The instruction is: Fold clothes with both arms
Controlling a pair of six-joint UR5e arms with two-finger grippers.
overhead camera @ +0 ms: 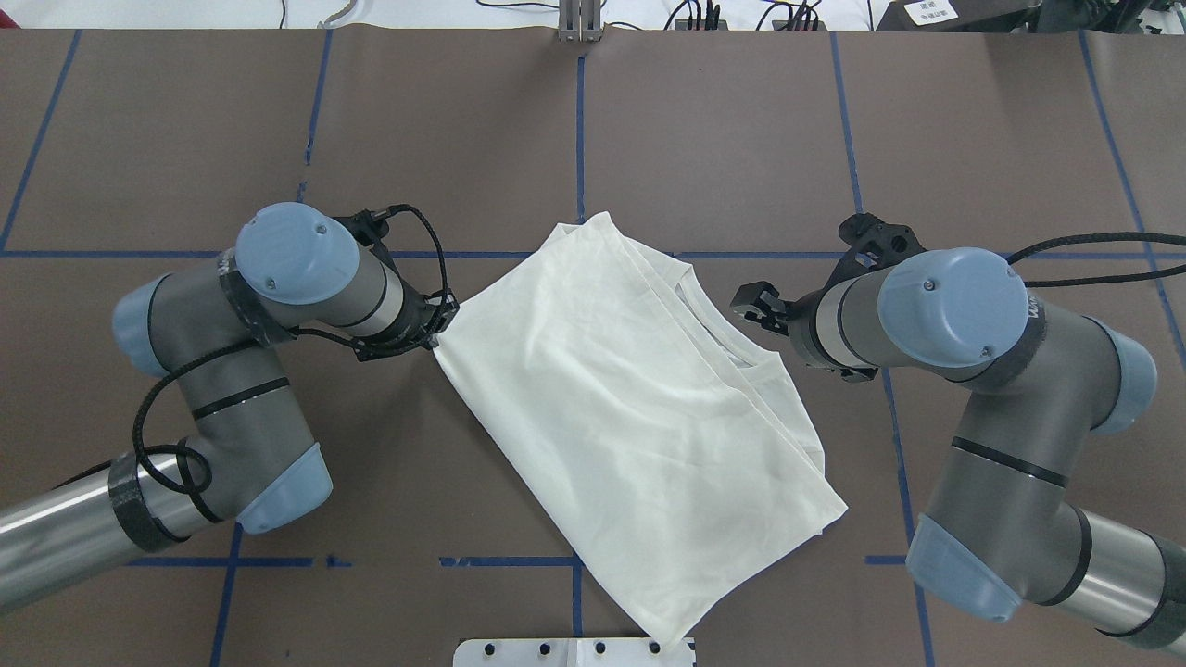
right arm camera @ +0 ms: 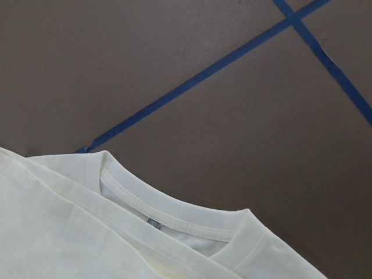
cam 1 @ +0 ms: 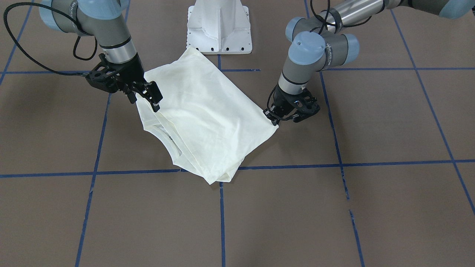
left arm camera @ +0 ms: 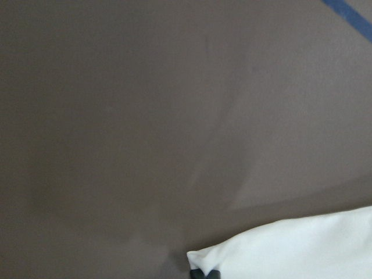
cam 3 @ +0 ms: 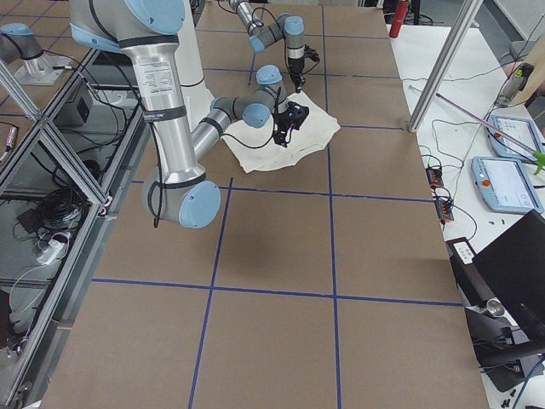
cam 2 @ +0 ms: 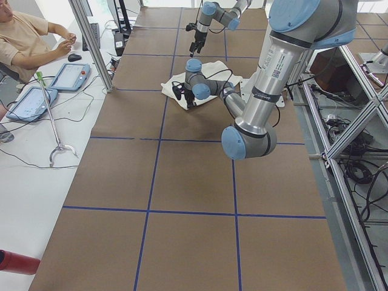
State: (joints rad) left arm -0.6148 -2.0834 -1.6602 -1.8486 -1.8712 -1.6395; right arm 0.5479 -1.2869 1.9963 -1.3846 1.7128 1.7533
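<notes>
Overhead view. T-shirt [overhead camera: 630, 408] lies flat near the middle of the table [overhead camera: 741, 139], folded to a tilted oblong. The long axis runs from 11 o'clock to 5 o'clock. The 5 o'clock corner reaches the white pedestal base [cam 1: 219, 29]. Plain cream side up, no print showing.

Collar [right arm camera: 174, 212] sits on the long edge facing 2 o'clock and opens toward the right gripper. It is a ribbed band, rounded, with doubled seams. A small tag is inside it, too small to read.

Left gripper [overhead camera: 435, 333] is at the shirt's 9 o'clock corner. Its jaws are closed tight on that corner. In the left wrist view the black fingertips [left arm camera: 204, 273] pinch the very tip of the cloth, and the corner comes to a point at the pinch.

Right gripper [overhead camera: 760, 310] is at 2 o'clock from the shirt's middle, just beside the collar edge. Its jaws are spread and hold nothing. In the front-facing view it hangs over the collar-side edge; whether it touches the cloth, I cannot tell.

Cloth is thin soft knit, with shallow creases running along the long axis. Layered hems are stacked at the edge nearest the right arm.

Table surface is matte brown, gridded with blue tape [overhead camera: 581, 139].
</notes>
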